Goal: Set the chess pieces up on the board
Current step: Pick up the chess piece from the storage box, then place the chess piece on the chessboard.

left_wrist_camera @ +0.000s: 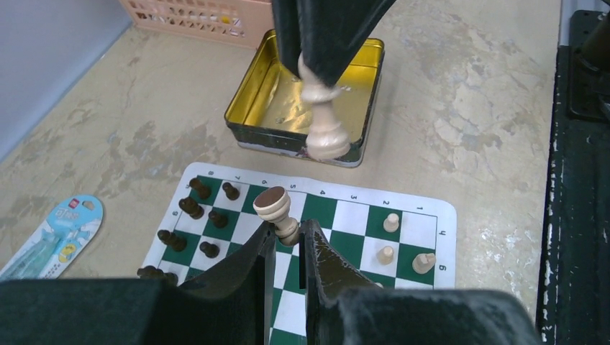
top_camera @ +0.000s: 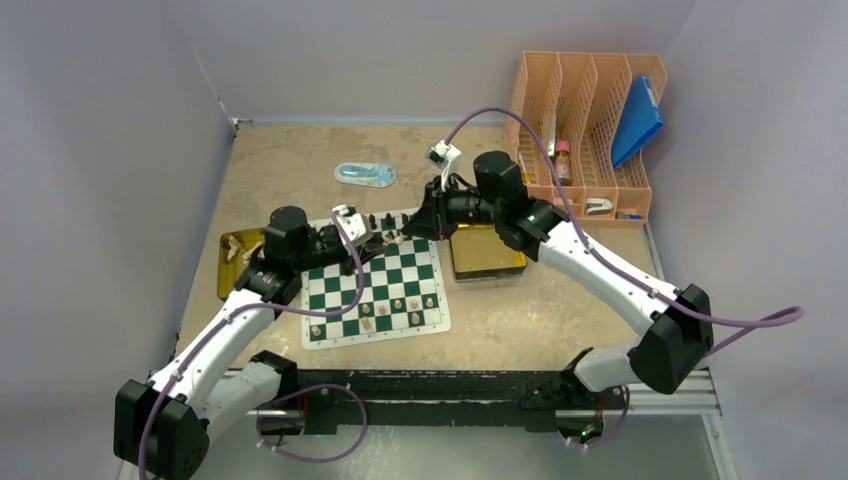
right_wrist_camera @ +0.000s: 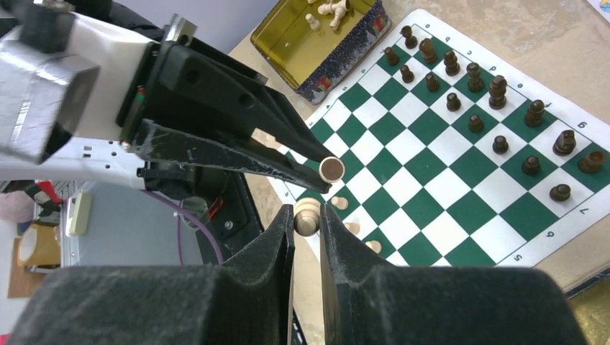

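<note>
The green-and-white board lies in front of both arms. Dark pieces stand in two rows along one end. A few cream pieces stand at the other end. My left gripper is shut on a cream piece, held tilted above the board with its brown felt base towards the camera. My right gripper is shut on another cream piece, held nearly level in the air over the board's edge. The two grippers are close together above the board's far side.
A gold tin lies right of the board and looks empty. Another gold tin, left of the board, holds several cream pieces. A peach file organizer stands at the back right. A blue packet lies behind the board.
</note>
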Motion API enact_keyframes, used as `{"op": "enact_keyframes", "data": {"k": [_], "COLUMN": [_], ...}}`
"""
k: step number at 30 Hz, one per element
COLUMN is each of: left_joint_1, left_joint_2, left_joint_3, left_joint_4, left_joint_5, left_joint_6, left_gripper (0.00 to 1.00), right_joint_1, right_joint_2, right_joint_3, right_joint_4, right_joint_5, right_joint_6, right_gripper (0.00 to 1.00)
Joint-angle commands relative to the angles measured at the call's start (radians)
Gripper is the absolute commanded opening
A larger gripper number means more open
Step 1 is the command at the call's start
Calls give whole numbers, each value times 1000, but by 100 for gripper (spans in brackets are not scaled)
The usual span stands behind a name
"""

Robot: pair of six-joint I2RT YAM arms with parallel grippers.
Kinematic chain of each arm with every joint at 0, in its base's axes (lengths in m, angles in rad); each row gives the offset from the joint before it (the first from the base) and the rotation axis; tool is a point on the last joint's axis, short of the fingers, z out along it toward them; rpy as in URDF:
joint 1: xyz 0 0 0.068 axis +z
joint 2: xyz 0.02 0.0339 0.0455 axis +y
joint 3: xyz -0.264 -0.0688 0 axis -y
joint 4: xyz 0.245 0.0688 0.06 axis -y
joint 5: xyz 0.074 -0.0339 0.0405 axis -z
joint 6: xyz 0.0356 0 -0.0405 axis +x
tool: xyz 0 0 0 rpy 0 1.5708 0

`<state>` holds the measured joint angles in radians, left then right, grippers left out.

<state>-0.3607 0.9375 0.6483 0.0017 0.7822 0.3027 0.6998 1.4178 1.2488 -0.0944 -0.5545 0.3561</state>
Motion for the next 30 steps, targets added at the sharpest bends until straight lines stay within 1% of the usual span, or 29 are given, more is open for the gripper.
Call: {"op": "enact_keyframes", "data": {"k": [1,4,8,10,13,17,20,22,25,27,30], "left_joint_1": [-3,-3,-3,-1,15,73,160,219,236,237,236], "left_joint_2": [-24,-27,-35,-34,-26,-1,22,36,52,62,85], "left_joint_3": [-33,-40,-41,-40,-25,22,76,120,198,252,349], "left_joint_4": [79,83,84,86,81,41,1,-60,-118,-184,-268], "left_joint_5": [-59,-108,-298,-392,-442,-444,-383,-334,-287,-282,-213], "left_joint_6": [-49,-87,-199,-266,-357,-492,-611,-688,-726,-772,-757], "left_gripper": [0,0,0,0,0,0,0,0,0,0,0], "right_joint_1": [0,1,7,18,71,179,232,275,368,419,479], "right_joint_2": [-69,-90,-150,-194,-254,-279,-284,-285,-262,-231,-186], "right_joint_3": [-33,-53,-130,-200,-271,-319,-368,-404,-435,-440,-452], "right_joint_4": [113,145,212,269,330,345,377,413,457,465,479], "right_joint_5": [43,100,132,158,222,325,354,382,447,488,549], "right_joint_6": [5,-33,-74,-95,-159,-240,-255,-270,-308,-344,-392], "right_gripper": [11,11,12,12,12,13,13,13,13,13,13]}}
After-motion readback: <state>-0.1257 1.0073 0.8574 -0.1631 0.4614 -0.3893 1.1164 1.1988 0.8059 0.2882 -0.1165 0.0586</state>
